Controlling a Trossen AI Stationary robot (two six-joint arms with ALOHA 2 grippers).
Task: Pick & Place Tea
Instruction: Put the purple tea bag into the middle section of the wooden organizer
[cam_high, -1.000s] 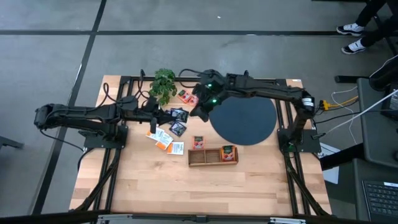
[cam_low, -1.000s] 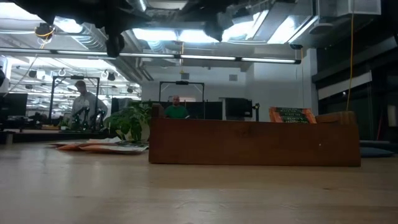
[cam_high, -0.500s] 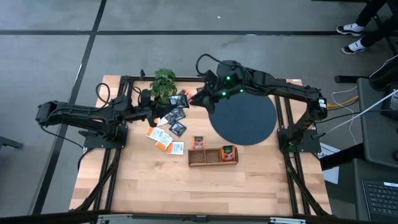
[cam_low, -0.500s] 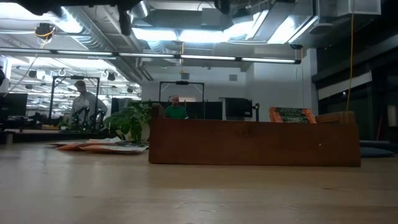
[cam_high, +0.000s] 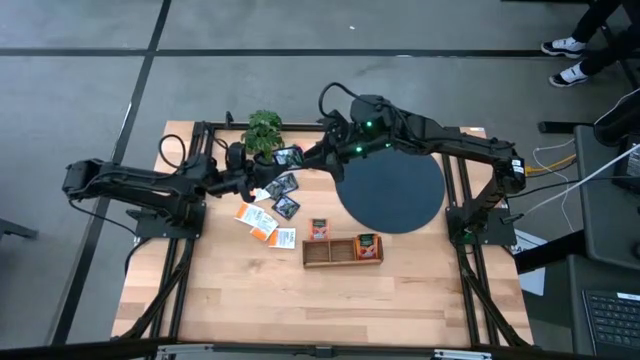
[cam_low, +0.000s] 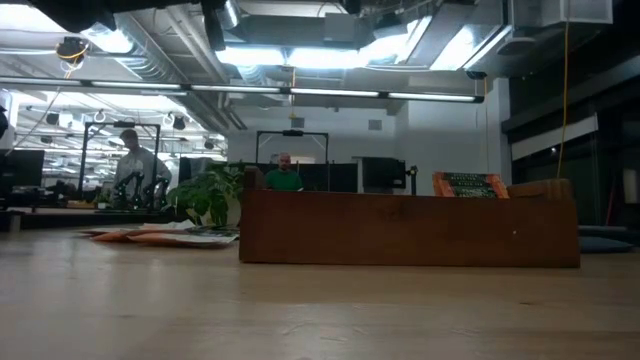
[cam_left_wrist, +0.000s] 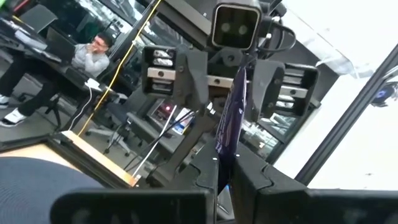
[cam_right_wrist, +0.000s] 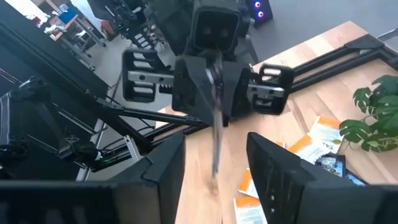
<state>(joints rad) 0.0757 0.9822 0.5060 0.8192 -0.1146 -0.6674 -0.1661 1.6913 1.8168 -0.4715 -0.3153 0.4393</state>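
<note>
A dark tea packet (cam_high: 288, 157) hangs in the air above the table's far middle, next to the plant (cam_high: 263, 135). My left gripper (cam_high: 264, 166) is shut on it, reaching in from the table's left. My right gripper (cam_high: 310, 155) faces it from the right, open. Its two fingers stand on either side of the packet's free end (cam_right_wrist: 215, 146) without touching. In the left wrist view the packet (cam_left_wrist: 229, 124) shows edge-on, rising from my left gripper (cam_left_wrist: 221, 186) toward the right one. More tea packets (cam_high: 265, 215), orange, white and dark, lie flat on the table below. My left gripper pinches the dark packet by one edge (cam_left_wrist: 220, 177) between its two fingers. The fingers come from the table's left, slanting upward. The packet stands out beyond the fingertips, thin and edge-on, lifted clear of the table.
A large black disc (cam_high: 390, 190) lies at the table's right middle. A low wooden tray (cam_high: 343, 250) holding orange packets stands in front of it, and shows as a brown wall (cam_low: 408, 228) in the low view. People stand in the room beyond the table.
Both grippers have gone up and toward the table's far edge. My left gripper has tipped its fingers upward, and the dark packet now stands higher, close to the plant.
</note>
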